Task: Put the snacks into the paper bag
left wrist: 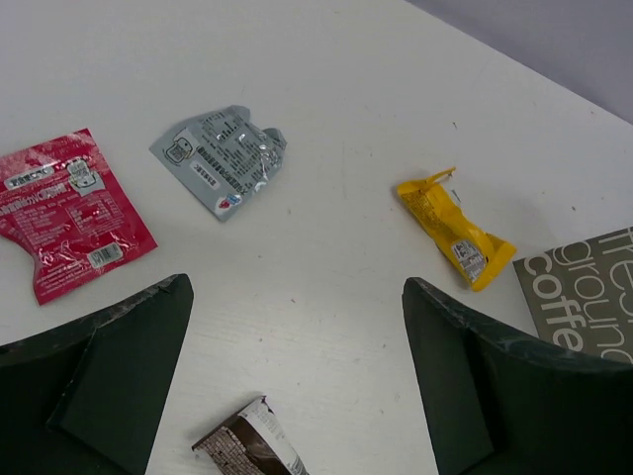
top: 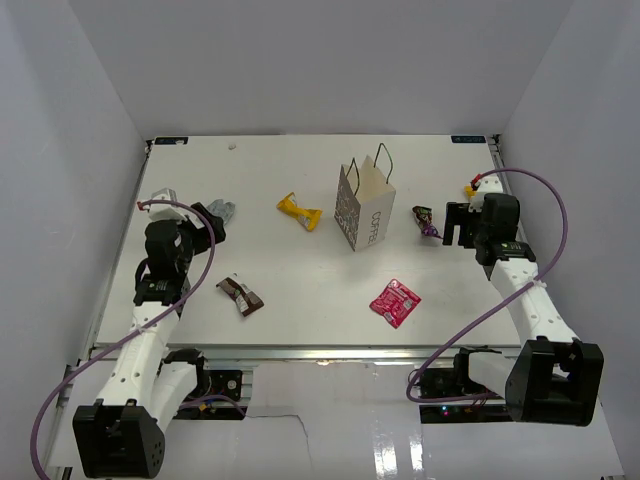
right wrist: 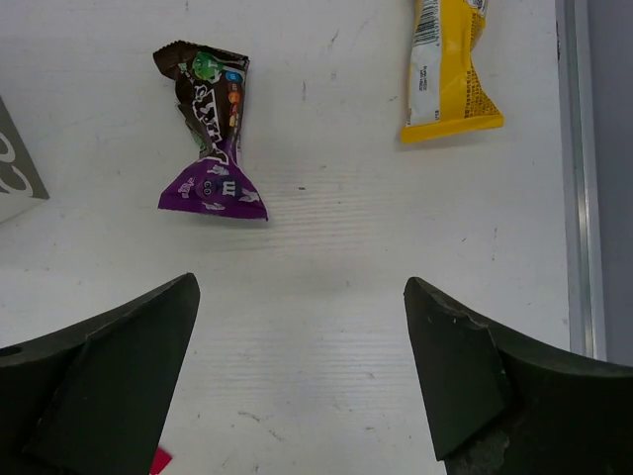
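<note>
The white paper bag stands upright mid-table; its grey lettered side shows in the left wrist view. Snacks lie loose on the table: a yellow one, a brown one, a silver-grey one, a red one, another red one, a dark purple one and a second yellow one. My left gripper is open and empty above the table near the silver-grey packet. My right gripper is open and empty just right of the purple snack.
White walls close in the table on the left, back and right. A metal rail runs along the table's right edge, close to the second yellow snack. The arm bases and cables sit at the near edge.
</note>
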You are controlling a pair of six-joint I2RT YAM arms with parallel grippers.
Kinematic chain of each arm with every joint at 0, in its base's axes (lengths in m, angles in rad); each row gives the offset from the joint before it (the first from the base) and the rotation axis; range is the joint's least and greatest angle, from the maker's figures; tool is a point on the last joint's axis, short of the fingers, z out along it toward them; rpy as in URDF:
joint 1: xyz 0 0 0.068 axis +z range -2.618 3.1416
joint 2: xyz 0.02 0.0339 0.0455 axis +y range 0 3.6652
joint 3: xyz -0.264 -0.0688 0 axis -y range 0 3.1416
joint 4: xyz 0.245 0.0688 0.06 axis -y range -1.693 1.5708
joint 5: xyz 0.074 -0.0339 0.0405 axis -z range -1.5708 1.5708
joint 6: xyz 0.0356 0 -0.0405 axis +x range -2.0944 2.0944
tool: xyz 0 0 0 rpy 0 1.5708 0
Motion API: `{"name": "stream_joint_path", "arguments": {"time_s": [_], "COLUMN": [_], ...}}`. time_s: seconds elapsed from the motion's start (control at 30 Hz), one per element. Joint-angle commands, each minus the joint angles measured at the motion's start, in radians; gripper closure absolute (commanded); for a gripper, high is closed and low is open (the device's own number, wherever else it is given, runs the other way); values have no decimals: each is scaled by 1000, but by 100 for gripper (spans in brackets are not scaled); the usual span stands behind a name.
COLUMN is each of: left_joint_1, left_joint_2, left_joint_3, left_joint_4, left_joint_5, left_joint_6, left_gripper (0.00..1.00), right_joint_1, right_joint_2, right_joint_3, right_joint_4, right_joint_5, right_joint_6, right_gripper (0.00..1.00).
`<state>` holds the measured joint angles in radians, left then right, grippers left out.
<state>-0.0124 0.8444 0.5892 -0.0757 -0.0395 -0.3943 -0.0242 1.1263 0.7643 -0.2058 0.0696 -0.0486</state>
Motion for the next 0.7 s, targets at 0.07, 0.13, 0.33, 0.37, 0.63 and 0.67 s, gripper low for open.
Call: {"name": "stream_joint_path", "arguments": {"time_s": [0.07,0.13,0.33,0.37,0.63,0.67], "left_joint_1": [0,0,0,0,0,0], "left_joint_2": [-4,-2,19,24,16,10], "left_joint_3": [7,15,58,63,95,90], "left_joint_4": [-36,-53,-99,-107,-193,-197], "left_joint_5": [-20,-43,-17,-2,145,170], "left_joint_6": [-38,-41,-58,-61,-78,-78], "left_gripper": [2,2,2,2,2,2], "right_joint_1": [0,0,18,20,165,185], "right_joint_2": [-10,-11,27,33,81,84], "right_joint_3": [49,58,161,168,98,86], "right_joint_4": [2,-36,-393,-468,-552,-529], "right_joint_5": [-126,-356,-862,-890,-741,-696], "right_joint_6": [-85,-257,-787,-862,-909,-865], "right_gripper": [10,10,10,10,9,8]}}
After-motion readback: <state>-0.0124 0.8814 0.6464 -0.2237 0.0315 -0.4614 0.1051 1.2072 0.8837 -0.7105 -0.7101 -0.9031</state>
